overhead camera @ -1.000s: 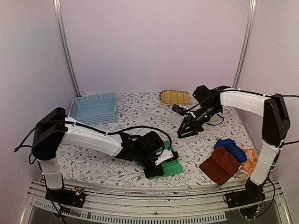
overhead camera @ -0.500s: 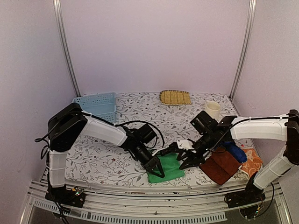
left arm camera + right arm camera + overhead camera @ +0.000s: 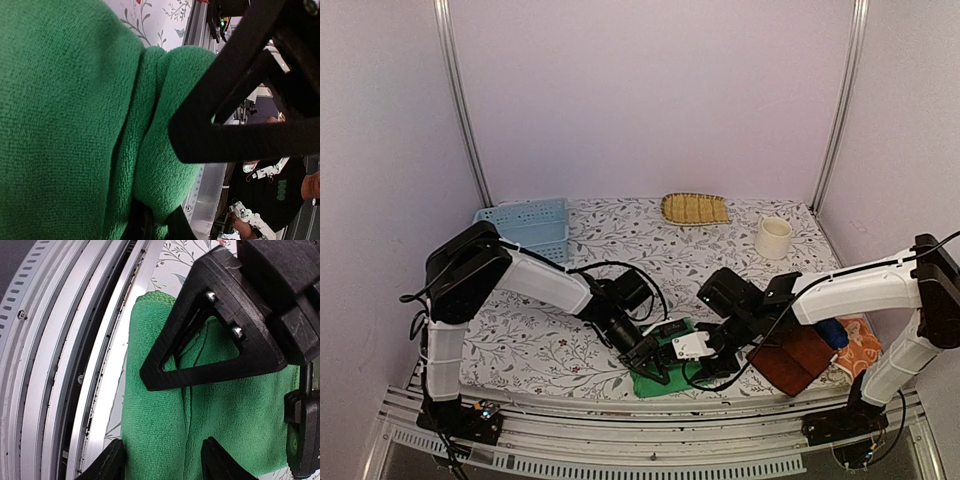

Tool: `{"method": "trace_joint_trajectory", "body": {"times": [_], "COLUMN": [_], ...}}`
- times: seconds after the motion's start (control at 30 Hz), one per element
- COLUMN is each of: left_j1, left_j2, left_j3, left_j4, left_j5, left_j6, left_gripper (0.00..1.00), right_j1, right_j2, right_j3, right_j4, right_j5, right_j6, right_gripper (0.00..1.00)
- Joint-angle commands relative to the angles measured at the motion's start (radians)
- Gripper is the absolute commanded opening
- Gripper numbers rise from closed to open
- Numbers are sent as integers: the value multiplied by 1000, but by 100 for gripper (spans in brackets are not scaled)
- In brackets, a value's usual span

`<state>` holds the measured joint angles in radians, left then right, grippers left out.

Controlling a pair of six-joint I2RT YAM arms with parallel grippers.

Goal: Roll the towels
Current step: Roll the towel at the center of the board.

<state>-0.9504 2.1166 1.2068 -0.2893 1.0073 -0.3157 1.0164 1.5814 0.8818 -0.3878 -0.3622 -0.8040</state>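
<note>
**Figure: Both grippers meet on the green towel at the table's 6 o'clock edge**

Read the top view with 12 o'clock at the far wall. The green towel (image 3: 646,386) lies at 6 o'clock, close against the ribbed aluminium rail (image 3: 55,365).

Note what has changed within the last second. Your right gripper (image 3: 162,464), which hung higher over the table, has come down to the towel's 3 o'clock side. Its jaws have spread and now stand apart over the green cloth, holding nothing. Your left gripper (image 3: 656,368) stays clamped on a raised fold of the towel. The left wrist view shows thick cloth bulging round its black triangular finger.

Read this as a division of roles: one tool pins the fold while the other arrives to take a second hold. Rolling has therefore barely begun, since the cloth lies folded and not yet as a cylinder.

Materials: the towel is soft looped terry, thick and matt, with a crease running down its middle. Expect it to sag and to spring open once released. The reddish-brown towel (image 3: 790,365), royal blue towel (image 3: 832,336) and orange towel (image 3: 861,340) are heaped at 4 o'clock, with neither gripper on them. The table cover (image 3: 720,255) is a smooth floral print.
</note>
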Motion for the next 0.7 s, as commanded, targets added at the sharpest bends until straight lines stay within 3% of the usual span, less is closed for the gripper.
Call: {"method": "trace_joint_trajectory", "body": {"times": [0.0,0.17,0.4,0.67], "left_j1": [8,13,18,26], "left_j2": [57,56,52,35], "left_j3": [-44,-54,-59,-63], "left_j4": [-75,-57,-47,-38], "left_j5": [-81,-87,-107,-123], "left_j6": [-32,-46,-51,-45], "left_gripper": [0,0,0,0], "right_j1": [19,27,53,57], "right_j2": [1,-21,46,109], "right_j3": [-3,40,6,0], "right_j4": [1,-66,-20,6], "right_j5": [6,-84,-12,12], "right_j6": [7,27,44,37], "right_gripper": [55,55,54,36]}}
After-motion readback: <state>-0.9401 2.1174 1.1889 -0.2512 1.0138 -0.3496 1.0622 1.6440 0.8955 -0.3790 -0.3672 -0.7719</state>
